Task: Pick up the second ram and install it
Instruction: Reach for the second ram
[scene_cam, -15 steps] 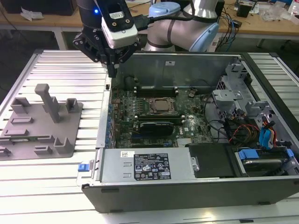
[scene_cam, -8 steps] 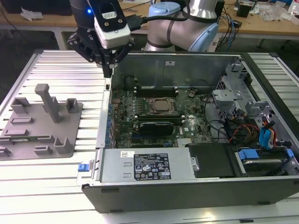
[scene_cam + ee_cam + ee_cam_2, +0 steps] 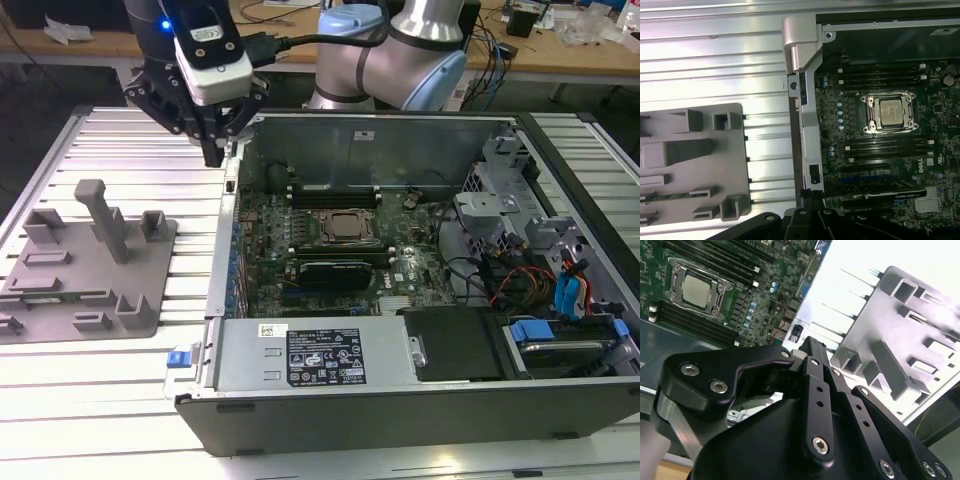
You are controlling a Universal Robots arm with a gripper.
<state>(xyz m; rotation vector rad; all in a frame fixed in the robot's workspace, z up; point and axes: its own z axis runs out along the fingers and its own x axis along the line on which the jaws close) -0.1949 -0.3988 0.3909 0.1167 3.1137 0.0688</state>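
One thin dark strip, taken to be the second ram (image 3: 58,296), stands on edge in a long slot of the grey fixture tray (image 3: 155,245) on the tabletop (image 3: 100,385), at the exterior view's left; the first wrist view shows it (image 3: 670,196) as a narrow greenish line, chips not discernible. The gripper (image 3: 214,157) hangs over the far left corner of the open computer case (image 3: 400,405), well apart from the strip. In the second wrist view its jaws (image 3: 809,344) are closed together, nothing seen between them. The case's left wall (image 3: 222,260) stands between tray and motherboard (image 3: 410,265). On the board, black socket rails (image 3: 335,195) flank the silver processor (image 3: 345,228).
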